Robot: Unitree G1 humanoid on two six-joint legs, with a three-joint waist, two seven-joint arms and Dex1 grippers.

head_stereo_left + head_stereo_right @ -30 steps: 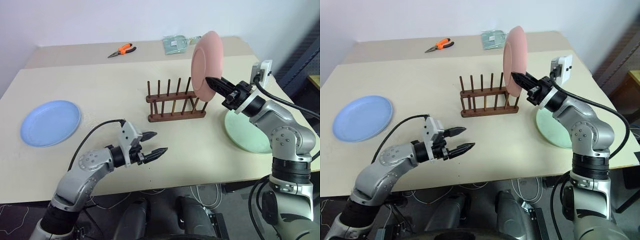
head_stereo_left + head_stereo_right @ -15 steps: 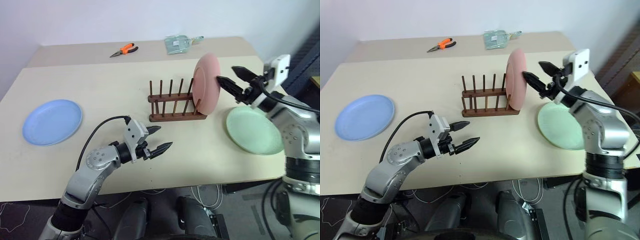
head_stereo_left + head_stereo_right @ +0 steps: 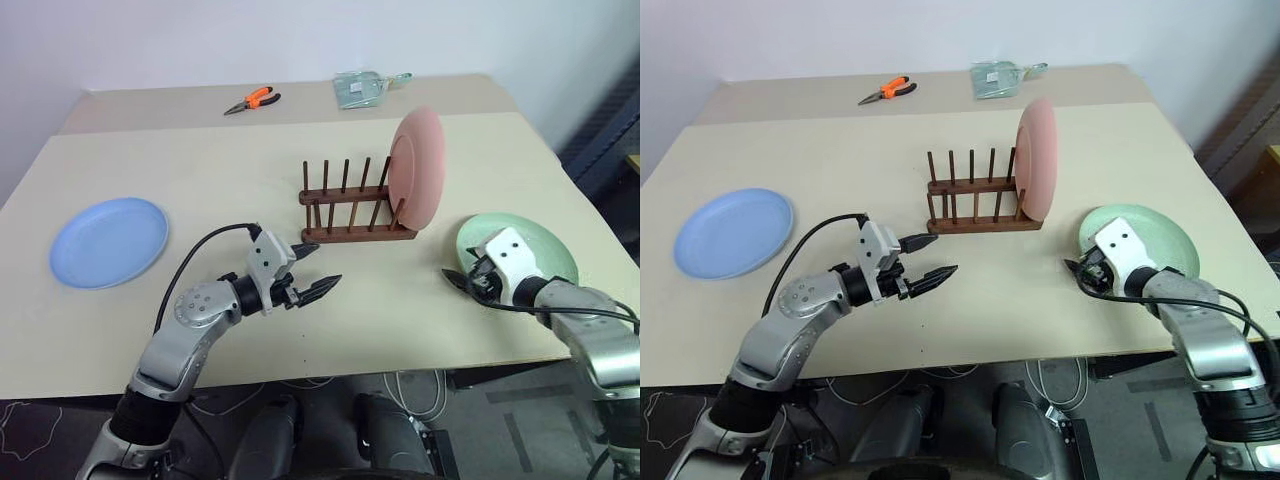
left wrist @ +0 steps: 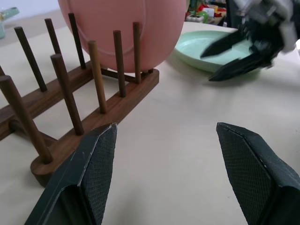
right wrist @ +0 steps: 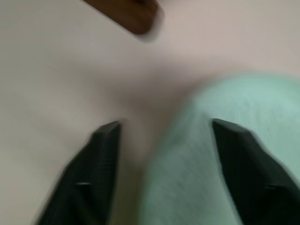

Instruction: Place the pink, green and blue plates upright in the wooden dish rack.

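Head views: pink plate [image 3: 416, 169] stands upright at the right end of the wooden dish rack [image 3: 355, 214]; one of three done. Blue plate [image 3: 108, 241] lies flat far left, green plate [image 3: 520, 258] flat right.

Left wrist view: left gripper [image 4: 164, 140] spread apart, empty, facing the rack.

Right wrist view: right gripper [image 5: 161, 140] parted, empty, at the green plate's near rim.

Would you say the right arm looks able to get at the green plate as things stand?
Probably yes: the right tool is open at the near edge of the green plate, which lies flat with nothing on it or between them.
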